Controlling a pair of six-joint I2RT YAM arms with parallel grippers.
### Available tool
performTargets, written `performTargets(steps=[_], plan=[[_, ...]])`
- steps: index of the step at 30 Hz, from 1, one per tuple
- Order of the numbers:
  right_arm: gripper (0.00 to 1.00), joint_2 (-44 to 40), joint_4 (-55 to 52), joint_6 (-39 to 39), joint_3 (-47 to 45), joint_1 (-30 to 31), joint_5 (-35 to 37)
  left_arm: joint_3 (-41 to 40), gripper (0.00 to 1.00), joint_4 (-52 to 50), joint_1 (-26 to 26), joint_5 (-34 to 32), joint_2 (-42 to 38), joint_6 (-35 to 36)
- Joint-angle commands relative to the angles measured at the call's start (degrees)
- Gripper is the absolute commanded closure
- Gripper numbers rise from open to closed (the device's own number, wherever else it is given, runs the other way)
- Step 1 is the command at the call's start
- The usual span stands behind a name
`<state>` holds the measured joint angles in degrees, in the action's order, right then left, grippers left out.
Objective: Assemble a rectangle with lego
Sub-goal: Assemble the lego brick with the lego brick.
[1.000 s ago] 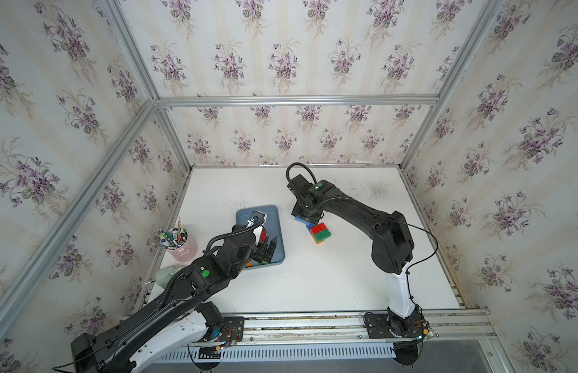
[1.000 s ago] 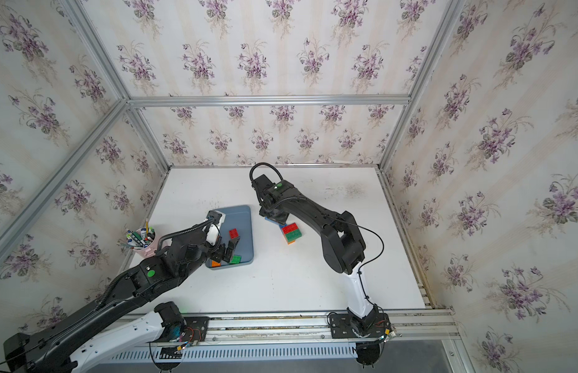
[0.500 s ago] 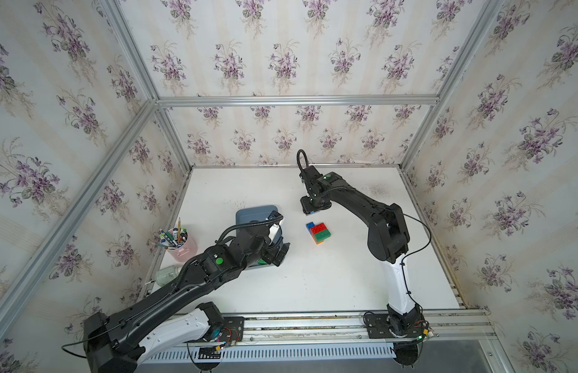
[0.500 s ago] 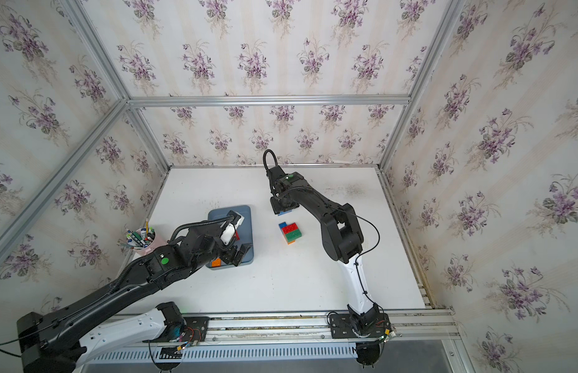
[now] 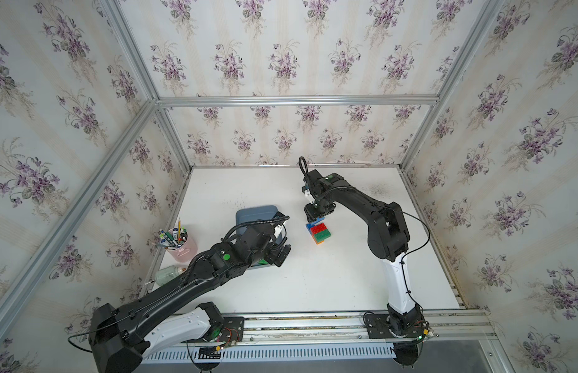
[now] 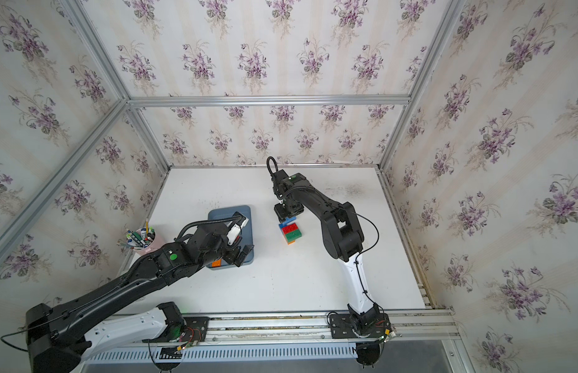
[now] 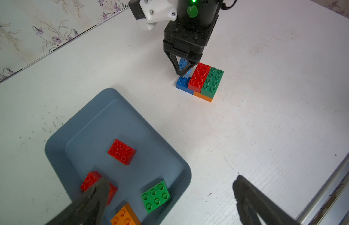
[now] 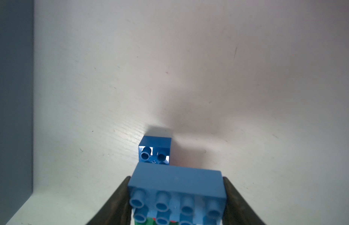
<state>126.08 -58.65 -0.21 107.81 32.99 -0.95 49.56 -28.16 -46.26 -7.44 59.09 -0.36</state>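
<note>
The right gripper (image 7: pixel 181 73) is closed on a light-blue oblong studded brick (image 8: pixel 176 181). Its fingers clamp the brick's two short ends, so the brick's long axis runs from finger to finger. Directly below lies a darker blue base brick (image 8: pixel 155 148) with two bare studs showing past the held brick, so I judge the brick is not yet seated. That base forms the far-left edge of the lego block on the white table (image 5: pixel 345 274), touching a red oblong brick (image 7: pixel 199 77). A green oblong brick (image 7: pixel 211 81) lies beside the red one, over an orange base brick (image 7: pixel 203 96). The held brick appears parallel to the red one, so the move is probably a straight push down, flush against the red wall; any skew could catch there. Bare table lies far and right. The left gripper (image 7: pixel 171 180), spread wide and empty, hovers well apart over the near corner of the blue-grey plastic tray (image 7: pixel 58 148), left of the block, among loose bricks.
</note>
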Motion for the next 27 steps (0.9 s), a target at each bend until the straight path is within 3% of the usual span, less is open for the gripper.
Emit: performTargets(steps=[1, 7, 27], plan=[[0.49, -0.4, -2.2, 0.6, -0.4, 0.0, -1.6, 0.2, 0.00, 1.0, 0.0, -0.4, 0.1, 0.9], [0.49, 0.9, -1.7, 0.6, 0.8, 0.0, -4.3, -0.1, 0.00, 0.8, 0.1, -0.6, 0.0, 0.8], [0.50, 4.4, -3.3, 0.1, 2.9, 0.0, -3.8, -0.2, 0.00, 1.5, 0.0, -1.9, 1.7, 1.4]])
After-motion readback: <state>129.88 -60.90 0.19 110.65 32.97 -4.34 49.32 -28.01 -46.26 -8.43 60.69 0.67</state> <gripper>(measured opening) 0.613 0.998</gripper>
